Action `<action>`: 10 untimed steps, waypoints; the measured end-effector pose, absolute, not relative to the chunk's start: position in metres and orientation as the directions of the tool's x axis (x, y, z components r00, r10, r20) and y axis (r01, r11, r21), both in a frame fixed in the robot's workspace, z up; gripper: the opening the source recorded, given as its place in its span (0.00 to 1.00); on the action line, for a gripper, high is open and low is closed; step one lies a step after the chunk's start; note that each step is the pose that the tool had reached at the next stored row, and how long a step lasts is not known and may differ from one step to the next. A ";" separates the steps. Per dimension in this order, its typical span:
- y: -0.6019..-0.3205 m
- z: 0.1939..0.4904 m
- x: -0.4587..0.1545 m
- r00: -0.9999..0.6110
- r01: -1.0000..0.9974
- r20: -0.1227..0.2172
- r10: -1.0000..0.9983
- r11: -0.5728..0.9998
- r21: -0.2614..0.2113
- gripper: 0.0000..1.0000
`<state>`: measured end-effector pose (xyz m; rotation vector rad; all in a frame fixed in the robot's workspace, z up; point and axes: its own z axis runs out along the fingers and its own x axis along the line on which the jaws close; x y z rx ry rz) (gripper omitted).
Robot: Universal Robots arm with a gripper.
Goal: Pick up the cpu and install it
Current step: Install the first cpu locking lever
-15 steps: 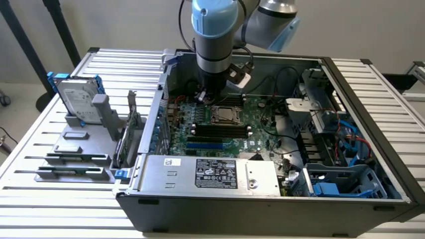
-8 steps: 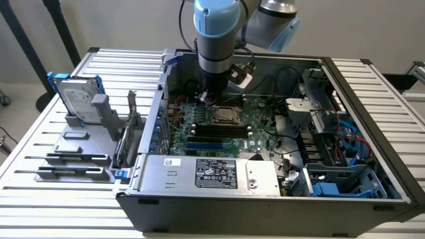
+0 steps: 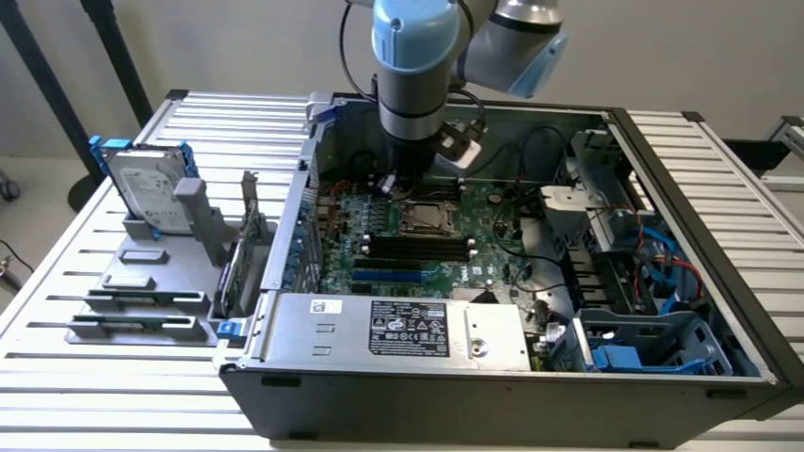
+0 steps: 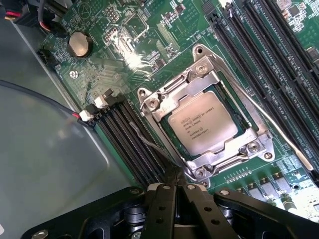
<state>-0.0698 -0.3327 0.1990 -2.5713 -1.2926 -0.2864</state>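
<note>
Right up against your wrist camera, the gripper (image 4: 175,191) has its black fingers (image 4: 164,209) pressed together, nothing between them. Just past the tips you've got the cpu (image 4: 202,122), silver top with printed text, lying flat inside its socket frame (image 4: 249,144) on the green motherboard (image 4: 124,45). Dark memory slots (image 4: 132,144) run along both sides of the socket, and a round coin battery (image 4: 79,44) sits further off. From outside, your arm (image 3: 412,85) reaches straight down into the open computer case (image 3: 703,188), gripper low over the board beside the socket. On the exterior view's left, a hard drive (image 3: 141,184) stands upright in a grey holder (image 3: 138,311) on the slatted table (image 3: 63,264).
</note>
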 end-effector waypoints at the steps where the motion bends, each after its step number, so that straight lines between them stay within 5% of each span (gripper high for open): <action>1: -0.333 0.199 -0.069 0.588 0.807 0.283 0.758 -0.576 -0.133 0.11; 10: -0.332 0.198 -0.067 0.592 0.804 0.271 0.759 -0.577 -0.143 0.11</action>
